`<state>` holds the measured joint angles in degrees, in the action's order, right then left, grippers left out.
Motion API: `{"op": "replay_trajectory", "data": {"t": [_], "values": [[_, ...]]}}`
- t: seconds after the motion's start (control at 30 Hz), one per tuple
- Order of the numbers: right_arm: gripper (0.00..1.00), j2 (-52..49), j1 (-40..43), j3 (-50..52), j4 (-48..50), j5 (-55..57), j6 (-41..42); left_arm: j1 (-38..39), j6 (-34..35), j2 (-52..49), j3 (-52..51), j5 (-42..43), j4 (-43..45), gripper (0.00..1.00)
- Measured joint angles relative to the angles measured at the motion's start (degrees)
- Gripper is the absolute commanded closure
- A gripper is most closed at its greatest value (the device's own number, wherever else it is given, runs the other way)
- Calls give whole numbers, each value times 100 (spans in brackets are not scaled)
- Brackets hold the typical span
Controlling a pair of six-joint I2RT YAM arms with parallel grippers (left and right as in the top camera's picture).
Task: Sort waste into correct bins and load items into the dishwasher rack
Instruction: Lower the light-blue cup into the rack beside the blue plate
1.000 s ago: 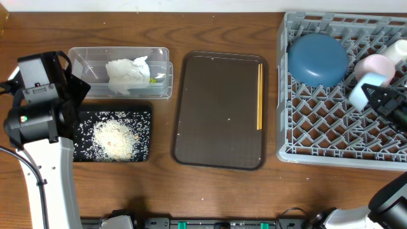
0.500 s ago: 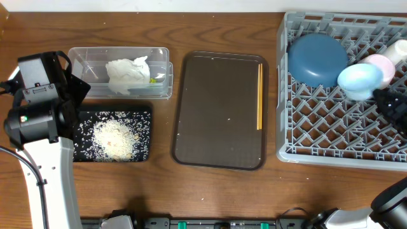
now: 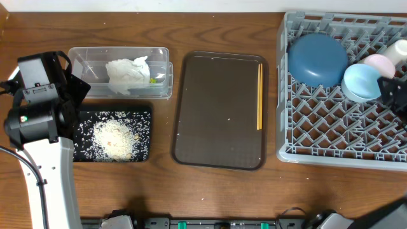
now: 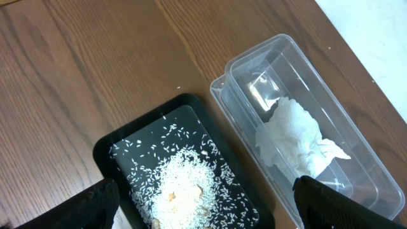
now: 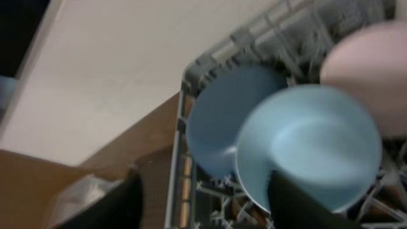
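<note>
Overhead, the whole tabletop (image 3: pixel 152 191) was seen. The dark-blue bowl (image 3: pixel 318 59), light-blue bowl (image 3: pixel 361 81) and pinkish bowl (image 3: pixel 380 63) were set together in the dishwasher rack (image 3: pixel 331 159), and the chopsticks (image 3: pixel 259 95) lay on the brown serving tray (image 3: pixel 216 127). The right tool (image 3: pixel 389 89) was poised just beside the light-blue bowl.

Left wrist: only the napkin (image 4: pixel 292 137) in the clear tub (image 4: pixel 356 137) and the rice (image 4: pixel 181 184) in the black tray (image 4: pixel 111 149) were shown. The left tool (image 4: pixel 210 207) was spread wide above them, gripping nothing.

Right wrist: the three bowls were seen close and blurred. The right tool's fingers (image 5: pixel 121 203) were parted, with nothing clasped.
</note>
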<state>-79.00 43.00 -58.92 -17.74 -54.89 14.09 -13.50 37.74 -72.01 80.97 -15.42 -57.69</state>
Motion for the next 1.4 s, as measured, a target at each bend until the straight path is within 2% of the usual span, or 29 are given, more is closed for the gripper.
{"op": "replay_trajectory", "data": {"t": [0.13, 0.23, 0.33, 0.5, 0.73, 1.03, 1.3, 1.33, 1.4], "values": [[33, 592, -918, -90, -426, 1370, 44, 0, 0, 0, 0, 0, 0, 10], [33, 496, -1626, -337, -1038, 2524, 20, 0, 0, 0, 0, 0, 0, 10], [33, -22, -2227, -890, -1939, 3606, -63, 0, 0, -2, 0, 2, 0, 10], [38, -1318, -2461, -2240, -3397, 4673, -289, 0, 0, 0, 0, 0, 0, 10], [39, -2107, -2472, -2728, -3628, 5305, -540, 0, 0, -2, 0, 0, 0, 10], [40, -2455, -2708, -2730, -3211, 5473, -1375, 0, 0, -2, 0, 0, 0, 10], [40, -2621, -2844, -2730, -3101, 5462, -1709, 0, 0, -2, 0, 0, 0, 10], [43, -2621, -2844, -2730, -3104, 5464, -1729, 0, 0, 0, 0, 0, -2, 10], [55, -2621, -2844, -2730, -3119, 5466, -1773, 0, 0, 0, 0, 0, 0, 10]]}}
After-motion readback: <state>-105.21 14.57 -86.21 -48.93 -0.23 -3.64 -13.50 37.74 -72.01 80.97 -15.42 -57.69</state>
